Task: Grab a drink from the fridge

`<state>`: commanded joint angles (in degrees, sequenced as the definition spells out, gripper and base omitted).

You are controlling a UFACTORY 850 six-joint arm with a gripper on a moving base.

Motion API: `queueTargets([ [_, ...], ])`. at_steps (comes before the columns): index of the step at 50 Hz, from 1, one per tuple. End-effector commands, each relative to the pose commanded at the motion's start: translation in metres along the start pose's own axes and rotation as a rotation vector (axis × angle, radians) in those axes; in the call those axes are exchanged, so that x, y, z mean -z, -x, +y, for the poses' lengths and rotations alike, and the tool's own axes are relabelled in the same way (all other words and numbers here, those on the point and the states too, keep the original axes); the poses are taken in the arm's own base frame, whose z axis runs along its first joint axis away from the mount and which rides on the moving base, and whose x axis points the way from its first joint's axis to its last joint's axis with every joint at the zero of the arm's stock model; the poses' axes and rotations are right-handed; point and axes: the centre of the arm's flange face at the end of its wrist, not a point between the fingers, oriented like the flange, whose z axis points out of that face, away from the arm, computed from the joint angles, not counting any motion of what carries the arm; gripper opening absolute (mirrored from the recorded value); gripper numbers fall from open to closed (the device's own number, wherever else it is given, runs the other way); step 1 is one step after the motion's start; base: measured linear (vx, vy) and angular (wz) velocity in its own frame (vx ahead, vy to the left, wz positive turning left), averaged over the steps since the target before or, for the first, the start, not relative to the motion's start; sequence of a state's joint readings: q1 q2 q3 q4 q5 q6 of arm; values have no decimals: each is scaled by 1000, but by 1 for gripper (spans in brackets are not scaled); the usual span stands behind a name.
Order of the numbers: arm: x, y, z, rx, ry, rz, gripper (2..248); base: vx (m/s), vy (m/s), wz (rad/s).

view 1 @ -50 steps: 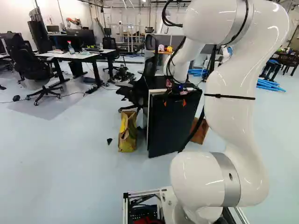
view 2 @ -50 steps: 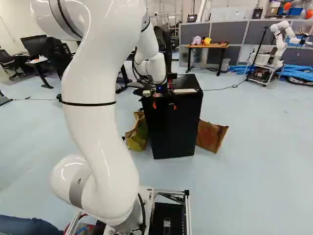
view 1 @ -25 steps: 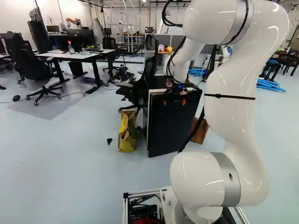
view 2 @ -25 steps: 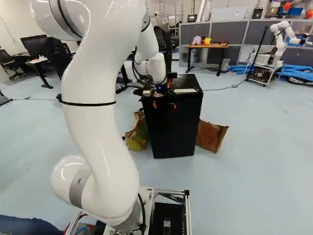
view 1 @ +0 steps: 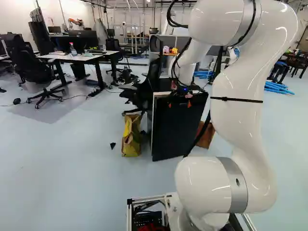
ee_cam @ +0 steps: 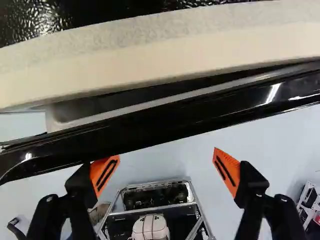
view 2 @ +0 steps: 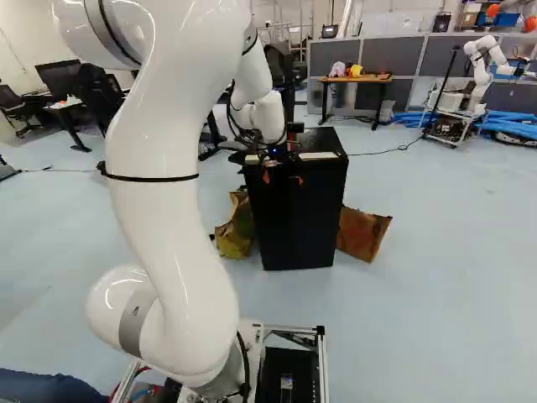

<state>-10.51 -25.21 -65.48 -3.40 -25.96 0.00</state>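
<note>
ARM: your arm (view 2: 172, 210) reaches forward to the fridge (view 2: 294, 222) | GRIPPER: your gripper (view 2: 283, 180) points down, fingers spread, at the fridge's upper front | FRIDGE: ahead of your base | WRIST VIEW ONLY: dark gap behind the fridge's glossy front edge

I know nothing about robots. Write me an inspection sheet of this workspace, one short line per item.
Surface: pale floor, with the black fridge standing on it.
Fridge door: door seems slightly ajar; a gap shows along its top.
Drink: nothing seen; the fridge's inside is hidden.
Clutter: yellowish bag and brown bag beside the fridge; small dark scrap on the floor.
Gripper: gripper open at the door's top edge, holding nothing.
Cables: black cables looped along the arm; thin cord on the floor behind the fridge.
Surroundings: desk, office chair, another robot, blue tubes.
</note>
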Motion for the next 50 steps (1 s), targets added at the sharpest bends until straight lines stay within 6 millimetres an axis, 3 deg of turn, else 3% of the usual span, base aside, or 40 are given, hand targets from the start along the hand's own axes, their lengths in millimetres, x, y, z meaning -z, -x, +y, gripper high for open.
queueTargets([
  [50,0,-8,0,0,0,84,247,0,0,0],
])
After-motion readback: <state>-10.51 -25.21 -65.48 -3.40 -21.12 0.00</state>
